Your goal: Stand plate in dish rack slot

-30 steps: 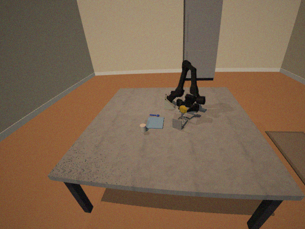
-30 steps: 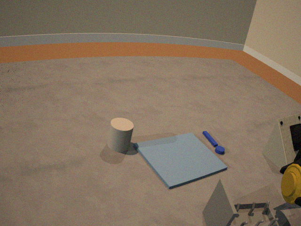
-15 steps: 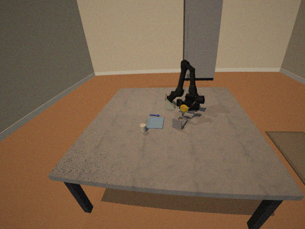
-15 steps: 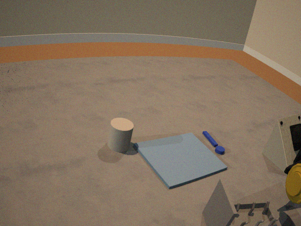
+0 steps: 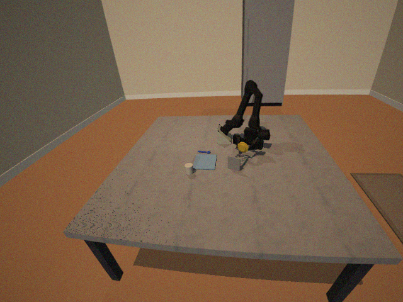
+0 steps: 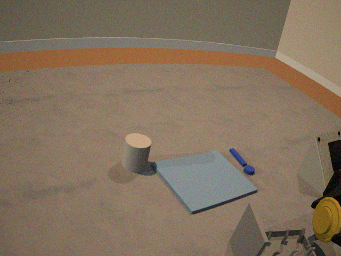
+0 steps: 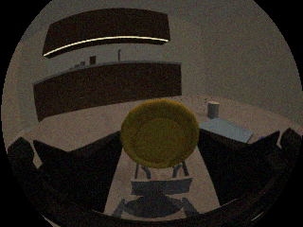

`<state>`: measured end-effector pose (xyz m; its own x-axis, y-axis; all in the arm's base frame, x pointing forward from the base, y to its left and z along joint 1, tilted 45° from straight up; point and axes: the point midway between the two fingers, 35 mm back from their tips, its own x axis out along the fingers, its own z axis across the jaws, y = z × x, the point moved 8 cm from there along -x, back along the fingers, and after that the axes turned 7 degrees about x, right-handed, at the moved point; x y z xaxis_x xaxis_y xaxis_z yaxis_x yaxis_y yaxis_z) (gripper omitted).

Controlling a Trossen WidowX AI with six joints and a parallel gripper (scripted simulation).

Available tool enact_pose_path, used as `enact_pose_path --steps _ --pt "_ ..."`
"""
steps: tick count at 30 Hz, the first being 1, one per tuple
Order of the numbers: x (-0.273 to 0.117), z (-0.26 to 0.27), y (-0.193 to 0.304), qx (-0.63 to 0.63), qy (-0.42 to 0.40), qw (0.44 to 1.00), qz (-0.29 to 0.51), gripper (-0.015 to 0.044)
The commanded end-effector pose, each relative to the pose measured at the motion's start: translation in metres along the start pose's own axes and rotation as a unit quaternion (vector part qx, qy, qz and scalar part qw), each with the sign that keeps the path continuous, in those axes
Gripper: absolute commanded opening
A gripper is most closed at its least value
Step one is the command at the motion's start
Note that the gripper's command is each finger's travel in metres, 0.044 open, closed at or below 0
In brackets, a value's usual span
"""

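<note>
The yellow plate (image 5: 242, 147) (image 6: 322, 219) (image 7: 160, 142) is off the table and stands nearly upright, its foot ring facing the exterior camera. My gripper (image 5: 244, 147) (image 6: 326, 221) (image 7: 159, 134) is shut on it, one dark finger at each side of the rim. The grey dish rack (image 6: 285, 233) (image 7: 161, 185) stands on the table just below and in front of the plate in the wrist view. Its prongs show in the exterior view, where the frame's bottom edge cuts it off. The plate hides part of the rack in the wrist view, and I see no contact between them.
A grey panel (image 5: 233, 163) (image 6: 246, 234) stands at the rack's end. A pale tilted board (image 5: 224, 133) (image 6: 321, 162) stands beside the arm. A blue square slab (image 5: 205, 162) (image 6: 206, 180), a blue spoon (image 5: 204, 151) (image 6: 238, 157) and a whitish cylinder (image 5: 188, 168) (image 6: 136, 154) are farther off.
</note>
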<state>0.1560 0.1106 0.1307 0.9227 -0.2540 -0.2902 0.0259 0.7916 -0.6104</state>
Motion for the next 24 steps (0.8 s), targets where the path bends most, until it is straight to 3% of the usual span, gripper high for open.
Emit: enact_pose_path --steps 1,24 --pt "0.005 -0.002 0.006 -0.004 0.002 1.000 0.000 0.0000" --pt "0.026 -0.007 0.027 0.009 -0.003 1.000 -0.001 0.0000"
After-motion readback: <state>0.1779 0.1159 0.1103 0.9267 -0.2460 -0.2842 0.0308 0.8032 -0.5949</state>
